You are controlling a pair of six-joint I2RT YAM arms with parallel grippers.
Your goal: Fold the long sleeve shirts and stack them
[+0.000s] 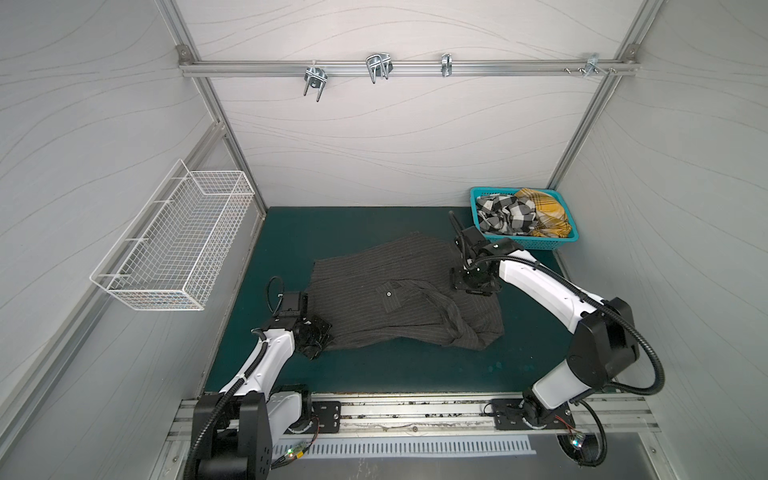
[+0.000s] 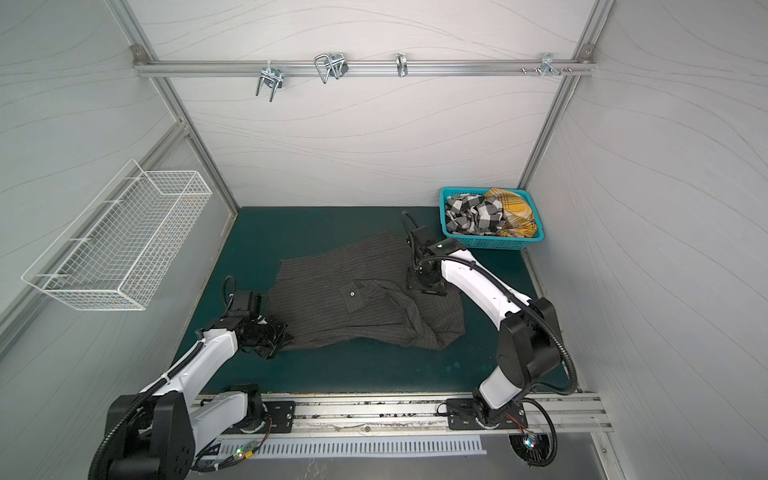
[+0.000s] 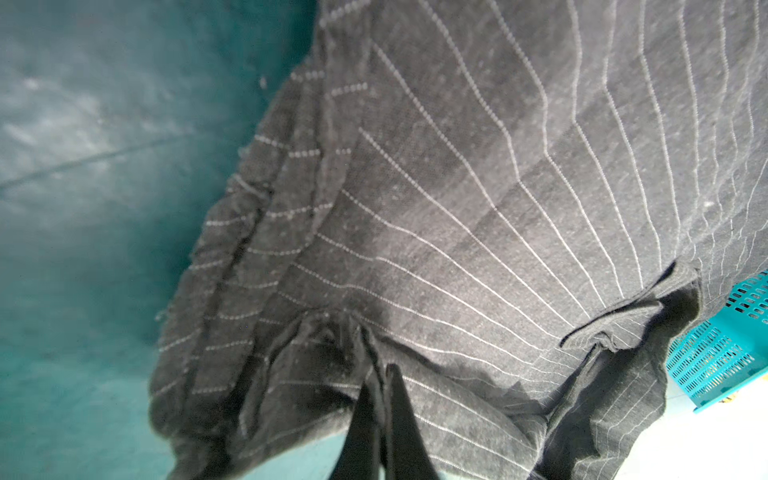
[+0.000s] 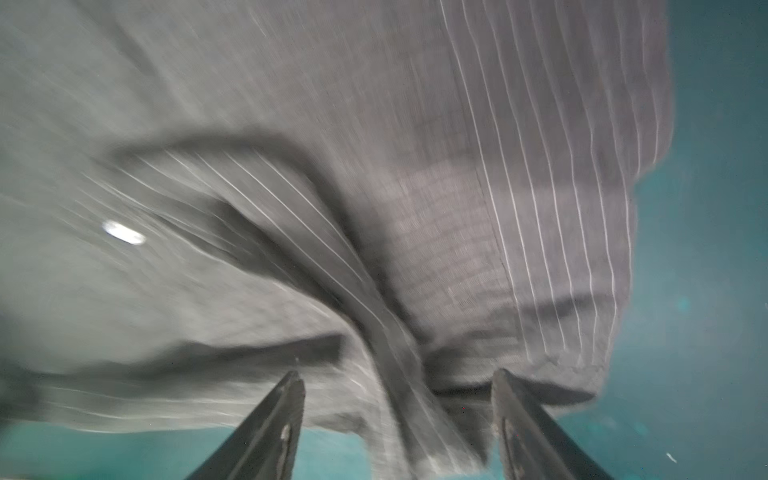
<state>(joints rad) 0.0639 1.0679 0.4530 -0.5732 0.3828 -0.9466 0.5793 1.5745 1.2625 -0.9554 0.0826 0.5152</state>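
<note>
Our left gripper (image 3: 379, 372) is clamped on the near-left corner of the striped shirt (image 1: 399, 291); our right gripper (image 4: 398, 373) hangs with jaws apart over its right side. The shirt lies on the mat (image 1: 291, 232); a checked shirt (image 1: 505, 216) and a plaid shirt (image 1: 546, 214) fill the basket (image 1: 528, 244)

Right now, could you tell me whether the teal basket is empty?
Not empty: the teal basket holds a checked shirt and a mustard plaid shirt.
</note>
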